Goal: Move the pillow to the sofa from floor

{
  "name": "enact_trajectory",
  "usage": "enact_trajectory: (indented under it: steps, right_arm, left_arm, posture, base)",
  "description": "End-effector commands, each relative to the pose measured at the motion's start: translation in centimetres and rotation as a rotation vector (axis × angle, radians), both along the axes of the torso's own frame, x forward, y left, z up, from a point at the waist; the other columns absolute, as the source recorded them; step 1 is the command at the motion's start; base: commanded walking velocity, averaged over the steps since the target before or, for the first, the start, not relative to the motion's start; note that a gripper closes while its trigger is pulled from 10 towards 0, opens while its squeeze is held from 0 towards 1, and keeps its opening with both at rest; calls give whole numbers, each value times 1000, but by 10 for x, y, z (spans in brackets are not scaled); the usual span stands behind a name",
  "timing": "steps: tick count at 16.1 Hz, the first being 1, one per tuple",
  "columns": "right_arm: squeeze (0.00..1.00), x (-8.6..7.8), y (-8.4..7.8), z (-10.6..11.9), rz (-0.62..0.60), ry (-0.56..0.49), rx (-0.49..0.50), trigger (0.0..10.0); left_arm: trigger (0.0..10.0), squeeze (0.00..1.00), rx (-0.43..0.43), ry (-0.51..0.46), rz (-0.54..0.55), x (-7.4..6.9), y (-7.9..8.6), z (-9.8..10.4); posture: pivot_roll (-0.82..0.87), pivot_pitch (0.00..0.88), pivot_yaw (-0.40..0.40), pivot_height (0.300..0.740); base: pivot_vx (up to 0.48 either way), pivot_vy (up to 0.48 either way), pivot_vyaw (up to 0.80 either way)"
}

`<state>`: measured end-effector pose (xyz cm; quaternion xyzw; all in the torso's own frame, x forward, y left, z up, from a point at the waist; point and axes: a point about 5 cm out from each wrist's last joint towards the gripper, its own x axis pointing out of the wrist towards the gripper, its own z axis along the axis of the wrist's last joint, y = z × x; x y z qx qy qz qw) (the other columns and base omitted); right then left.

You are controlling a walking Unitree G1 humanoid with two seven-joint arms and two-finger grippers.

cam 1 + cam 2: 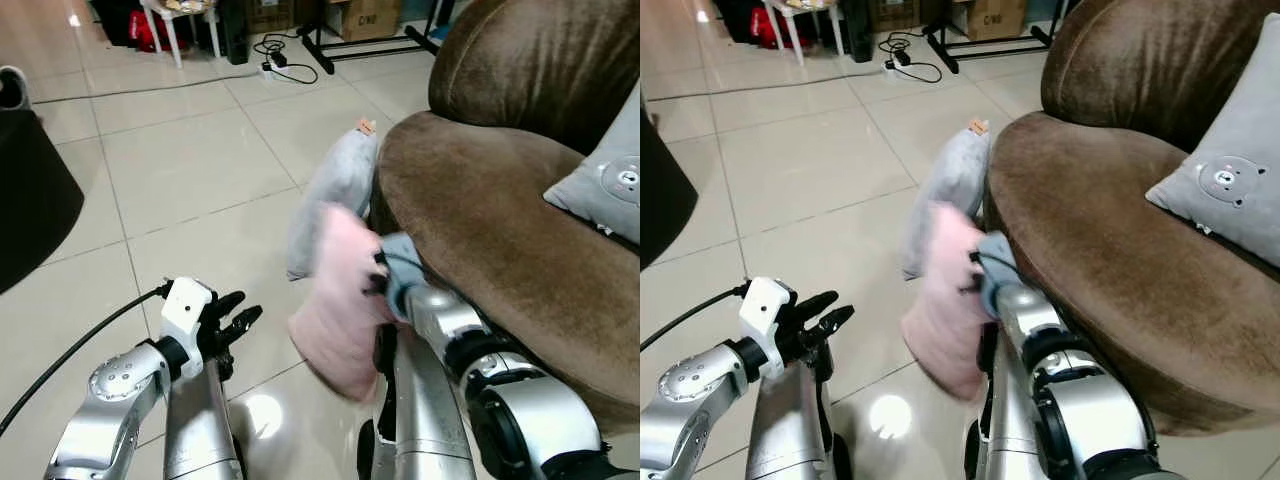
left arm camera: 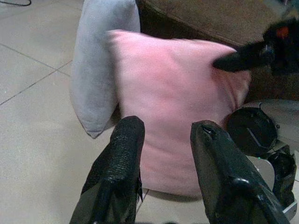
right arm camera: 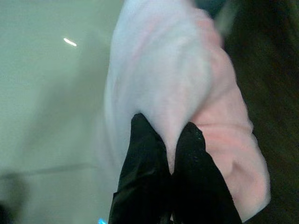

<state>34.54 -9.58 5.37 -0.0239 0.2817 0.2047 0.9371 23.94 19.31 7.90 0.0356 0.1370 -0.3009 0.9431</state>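
- So, the brown sofa point(image 1: 480, 210) fills my view from 12 to 4 o'clock; its seat holds a grey bear cushion point(image 1: 1230, 200) and not yet the pillow I am after.
- The pink pillow point(image 1: 340, 300) stands on edge at centre against the sofa front, a grey pillow point(image 1: 335, 200) leaning just behind it at 12 o'clock; whether its bottom corner touches the tiles, I cannot tell.
- My right gripper point(image 3: 169, 144) is pinched tight on a fold of the pink pillow, so I judge the grasp made, the lift onto the seat left.
- My left gripper point(image 2: 163, 140), at 8 o'clock, hangs with fingers apart, holding nothing.
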Motion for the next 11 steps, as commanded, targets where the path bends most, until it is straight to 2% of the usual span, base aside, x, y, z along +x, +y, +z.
enact_trajectory:
  steps: [1,2,4,5,6,7,9,10,11]
  right_arm:
    - [0,8,12,22,72,-59,102,0]
    - [0,8,14,35,93,-84,188,0]
    - [0,6,8,55,99,-126,280,0]
    - [0,4,-3,78,65,-174,403,0]
    - [0,4,-11,94,44,-216,471,0]
    - [0,6,-32,128,2,-320,572,0]
    - [0,8,-59,168,-57,-458,583,0]
    - [0,8,-88,209,-137,-597,583,0]
    - [0,5,-106,233,-173,-679,558,0]
  left_arm:
    - [10000,0,10,-41,-2,2,1,8]
    - [10000,0,9,-66,4,2,1,13]
    - [10000,0,9,-100,19,2,2,20]
    - [10000,0,18,-140,52,3,5,27]
    - [10000,0,22,-163,76,4,7,31]
    - [10000,0,28,-207,113,5,10,41]
    - [10000,0,45,-256,142,5,12,52]
    - [10000,0,63,-300,155,5,12,63]
    - [10000,0,61,-323,160,4,11,70]
  posture:
    - [56,0,-54,431]
    - [53,0,-51,431]
    - [42,0,-45,431]
    - [43,0,-42,431]
    - [42,0,-38,431]
    - [36,0,-33,431]
    - [31,0,-32,431]
    - [28,0,-31,431]
    - [27,0,-31,431]
  base:
    - [0,0,0]
    - [0,0,0]
    - [0,0,0]
    - [0,0,0]
    - [0,0,0]
    - [0,0,0]
    - [0,0,0]
    - [0,0,0]
    - [0,0,0]
